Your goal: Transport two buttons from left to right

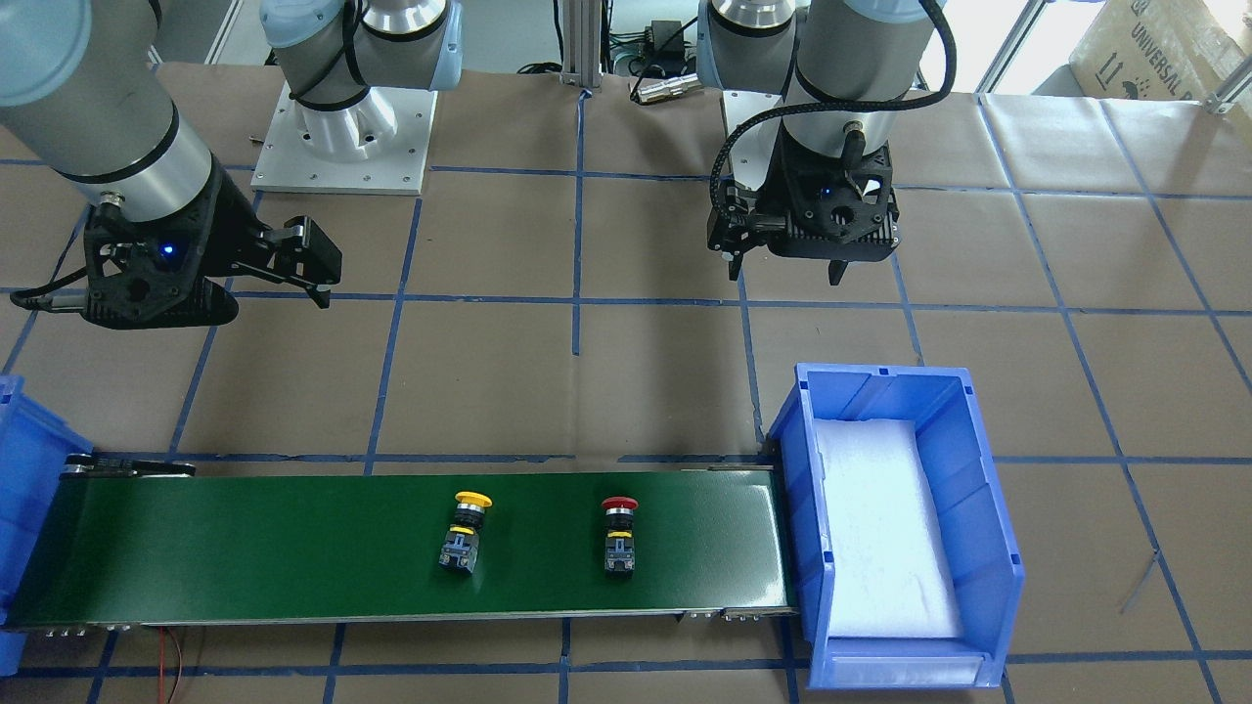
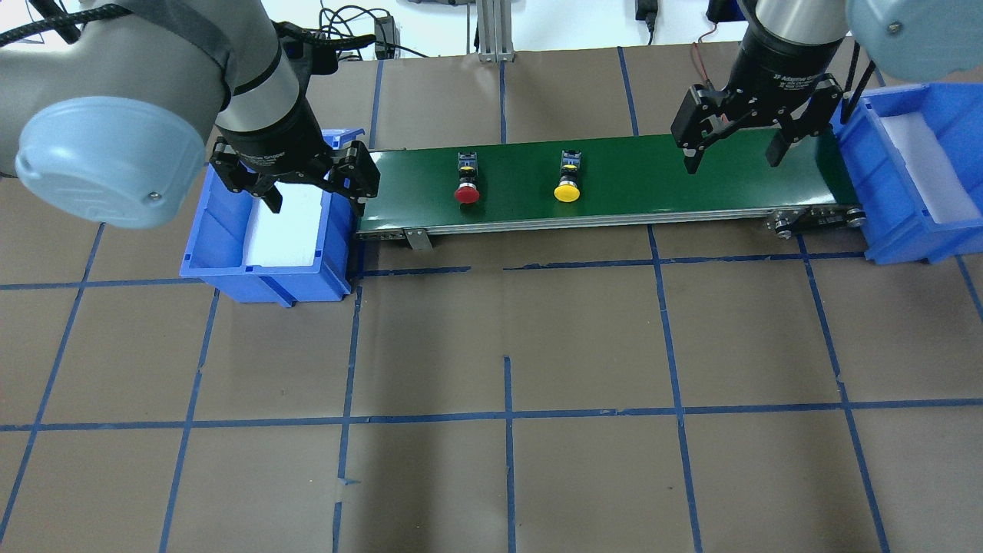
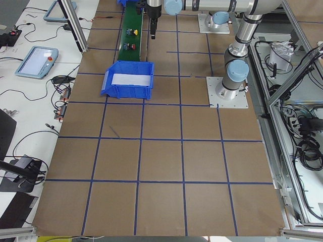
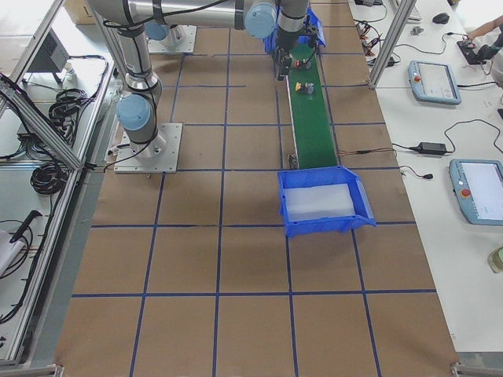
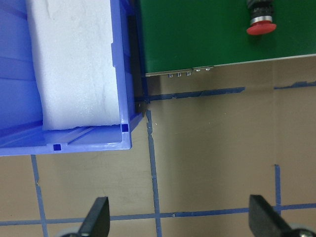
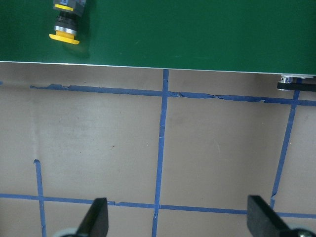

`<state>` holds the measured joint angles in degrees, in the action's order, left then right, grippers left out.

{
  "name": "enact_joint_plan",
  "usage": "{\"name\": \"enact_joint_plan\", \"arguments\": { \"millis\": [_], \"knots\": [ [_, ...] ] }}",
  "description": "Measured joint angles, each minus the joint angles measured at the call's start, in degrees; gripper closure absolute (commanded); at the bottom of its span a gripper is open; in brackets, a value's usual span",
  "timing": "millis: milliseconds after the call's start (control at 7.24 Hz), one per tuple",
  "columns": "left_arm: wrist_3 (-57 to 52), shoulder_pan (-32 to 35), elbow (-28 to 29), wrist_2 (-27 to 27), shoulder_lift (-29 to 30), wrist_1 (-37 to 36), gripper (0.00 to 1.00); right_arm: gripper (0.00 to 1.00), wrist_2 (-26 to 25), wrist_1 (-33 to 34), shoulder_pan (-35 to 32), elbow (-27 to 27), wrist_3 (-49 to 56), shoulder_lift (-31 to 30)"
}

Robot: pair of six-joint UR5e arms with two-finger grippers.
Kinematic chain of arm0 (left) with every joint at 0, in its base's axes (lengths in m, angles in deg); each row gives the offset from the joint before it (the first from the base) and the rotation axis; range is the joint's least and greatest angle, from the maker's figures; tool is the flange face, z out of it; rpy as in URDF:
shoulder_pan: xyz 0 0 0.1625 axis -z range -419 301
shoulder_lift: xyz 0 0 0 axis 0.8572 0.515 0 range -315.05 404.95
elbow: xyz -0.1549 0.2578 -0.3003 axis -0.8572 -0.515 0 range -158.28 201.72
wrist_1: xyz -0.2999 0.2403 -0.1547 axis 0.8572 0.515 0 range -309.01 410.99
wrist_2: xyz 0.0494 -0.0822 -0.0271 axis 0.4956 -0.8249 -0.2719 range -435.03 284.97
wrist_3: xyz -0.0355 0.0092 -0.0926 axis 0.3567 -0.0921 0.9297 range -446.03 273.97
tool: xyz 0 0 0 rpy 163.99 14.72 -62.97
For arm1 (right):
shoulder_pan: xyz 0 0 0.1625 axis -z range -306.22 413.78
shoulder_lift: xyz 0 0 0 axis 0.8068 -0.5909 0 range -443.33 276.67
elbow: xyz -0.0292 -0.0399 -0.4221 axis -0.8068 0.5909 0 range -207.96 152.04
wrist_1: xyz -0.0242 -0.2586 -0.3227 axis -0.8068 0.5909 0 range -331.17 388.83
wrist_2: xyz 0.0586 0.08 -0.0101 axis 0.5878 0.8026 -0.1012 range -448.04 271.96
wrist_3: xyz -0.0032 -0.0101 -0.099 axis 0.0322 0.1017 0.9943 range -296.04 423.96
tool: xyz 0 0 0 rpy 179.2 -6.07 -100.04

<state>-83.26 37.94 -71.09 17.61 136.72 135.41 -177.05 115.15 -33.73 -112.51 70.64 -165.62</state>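
Two buttons lie on their sides on the green conveyor belt (image 2: 653,173), apart from each other. The red button (image 2: 467,184) is nearer the left end and the yellow button (image 2: 567,184) is near the middle. In the front view the yellow button (image 1: 466,533) is left of the red button (image 1: 618,536). My left gripper (image 2: 315,201) is open and empty, hovering over the brown paper beside the left blue bin's (image 2: 261,280) corner. My right gripper (image 2: 733,157) is open and empty above the brown paper in front of the belt. The left wrist view shows the red button (image 5: 260,19); the right wrist view shows the yellow button (image 6: 66,24).
The left blue bin holds only a white foam pad (image 2: 284,230). A second blue bin (image 2: 898,230) with white foam stands at the belt's right end. Brown paper with a blue tape grid (image 2: 507,415) covers the table in front of the belt.
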Motion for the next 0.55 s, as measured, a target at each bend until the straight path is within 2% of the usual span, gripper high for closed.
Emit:
{"name": "enact_joint_plan", "arguments": {
  "millis": [552],
  "knots": [
    [-0.2,-0.1,0.2,0.1,0.0,0.1,0.0,0.0,-0.4,0.0,0.1,0.0,0.1,0.0]
  ]
}}
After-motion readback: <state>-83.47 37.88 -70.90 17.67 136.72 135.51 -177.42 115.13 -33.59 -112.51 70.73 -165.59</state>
